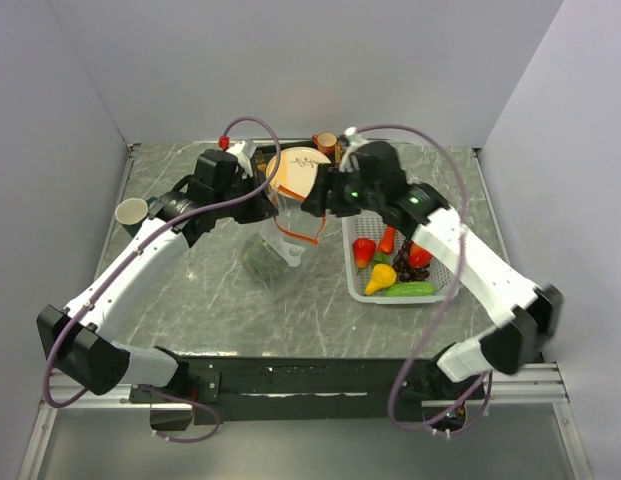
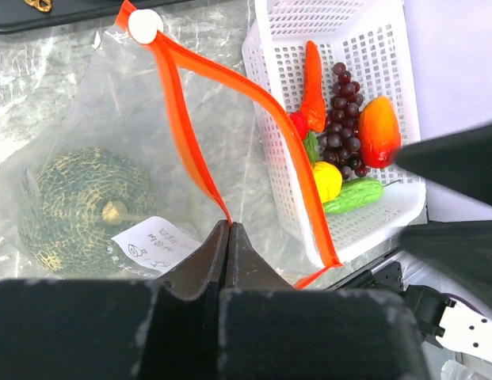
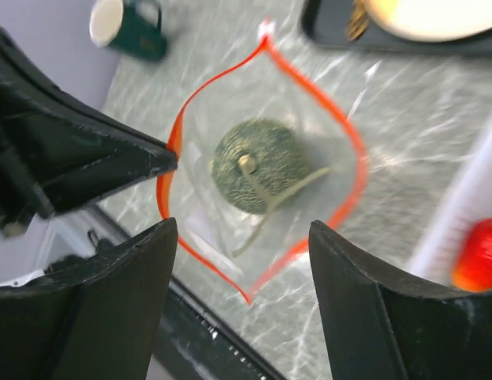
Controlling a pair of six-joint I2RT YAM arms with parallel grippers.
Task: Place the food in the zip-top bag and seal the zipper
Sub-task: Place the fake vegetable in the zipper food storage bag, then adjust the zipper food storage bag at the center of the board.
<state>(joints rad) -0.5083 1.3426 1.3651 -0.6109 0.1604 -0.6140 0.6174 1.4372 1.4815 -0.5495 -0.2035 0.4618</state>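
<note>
Right wrist view | right gripper (image 3: 242, 229) spread, empty, above bag (image 3: 309, 131) mouth, melon (image 3: 260, 165) inside | left gripper (image 2: 228, 229) pinches zipper (image 2: 188, 119) | other food (image 2: 341, 119) in basket (image 2: 372, 36), right of bag, nearer right arm

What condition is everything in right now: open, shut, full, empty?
Zip-top bag: mouth open.
Zipper: unsealed.
Melon: inside the bag.
Left gripper: shut on the zipper.
Right gripper: open, empty, over the bag's mouth.
Basket: holds carrot, grapes, pear, cucumber.
</note>
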